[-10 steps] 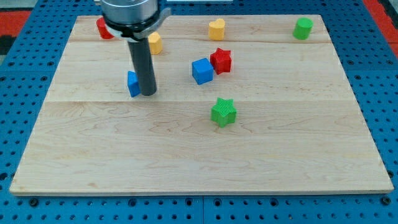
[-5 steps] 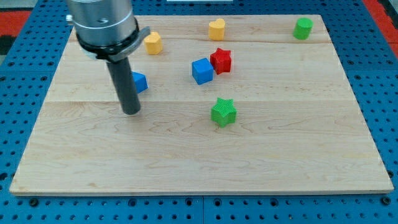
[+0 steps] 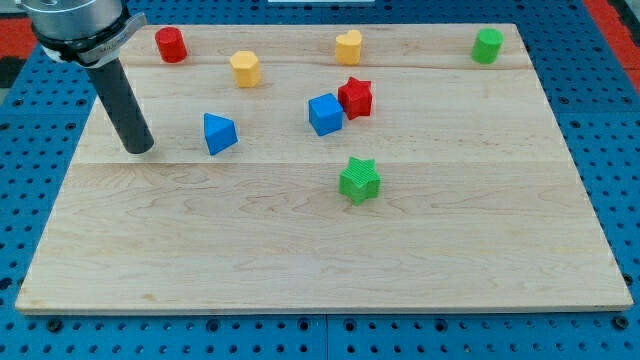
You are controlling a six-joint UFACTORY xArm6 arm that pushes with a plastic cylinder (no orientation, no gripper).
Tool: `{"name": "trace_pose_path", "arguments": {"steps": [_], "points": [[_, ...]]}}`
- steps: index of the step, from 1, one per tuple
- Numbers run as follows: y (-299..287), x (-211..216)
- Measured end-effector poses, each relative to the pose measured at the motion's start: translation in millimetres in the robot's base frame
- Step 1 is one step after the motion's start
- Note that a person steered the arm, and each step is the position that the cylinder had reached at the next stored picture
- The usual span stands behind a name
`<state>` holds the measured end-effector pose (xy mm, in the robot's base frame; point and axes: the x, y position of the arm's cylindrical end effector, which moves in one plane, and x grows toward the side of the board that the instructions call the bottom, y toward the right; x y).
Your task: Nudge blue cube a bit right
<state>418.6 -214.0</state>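
Pale wooden board fills most of the view on a blue pegboard surface. My tip rests near the board's left edge, left of the blue triangular block and apart from it; the rod carries no pincer, so there is no open or closed state to tell. Right of the triangle, the blue cube sits near centre, touching the red star block at its upper right. The green star block lies below them.

A silver-grey metal collar carries a straight dark rod ending in my tip.
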Motion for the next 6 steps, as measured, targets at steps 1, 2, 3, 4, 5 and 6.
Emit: {"name": "trace_pose_path", "arguments": {"steps": [1, 2, 3, 4, 5, 6], "points": [[2.9, -3.4], [18.7, -40.3], [39.1, -59.3], [89.2, -60.9], [118.3, -56.8], [164.8, -56.8]]}}
